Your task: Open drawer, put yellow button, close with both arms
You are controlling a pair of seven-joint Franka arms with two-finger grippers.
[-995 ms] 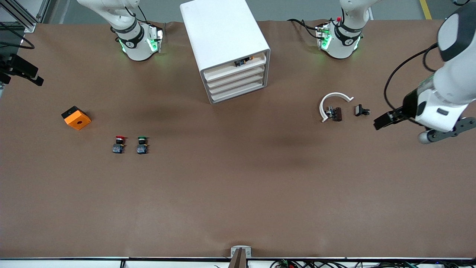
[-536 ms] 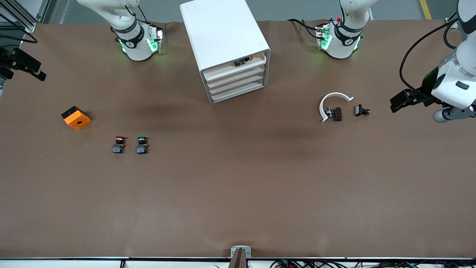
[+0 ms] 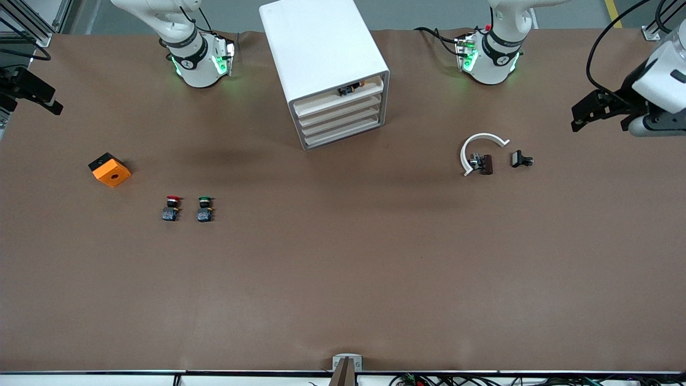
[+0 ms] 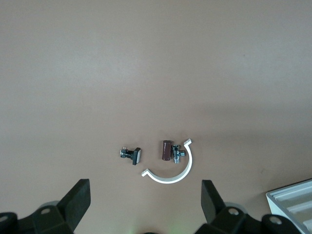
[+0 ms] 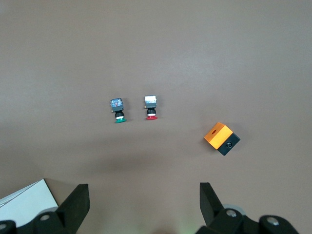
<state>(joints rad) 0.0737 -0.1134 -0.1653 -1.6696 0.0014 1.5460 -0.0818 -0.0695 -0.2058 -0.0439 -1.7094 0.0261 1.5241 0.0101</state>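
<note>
The white cabinet (image 3: pixel 321 48) stands between the two arm bases. Its top drawer (image 3: pixel 335 100) has its front level with the three lower trays. The yellow button (image 3: pixel 349 89) lies in that drawer, seen through the gap above its front. My left gripper (image 3: pixel 600 119) is open and empty, up over the left arm's end of the table; its wrist view (image 4: pixel 145 204) shows three small parts on the table below. My right gripper (image 3: pixel 32 101) is open and empty over the table's edge at the right arm's end, as its wrist view (image 5: pixel 142 204) also shows.
An orange cube (image 3: pixel 109 169), a red-capped button (image 3: pixel 171 208) and a green-capped button (image 3: pixel 204 209) lie toward the right arm's end. A white curved piece (image 3: pixel 471 147), a brown part (image 3: pixel 485 164) and a black part (image 3: pixel 520 159) lie toward the left arm's end.
My left arm has lifted and swung toward the bases' side at its end of the table, away from the small parts. My right gripper shifted slightly. The drawer and button have not moved.
</note>
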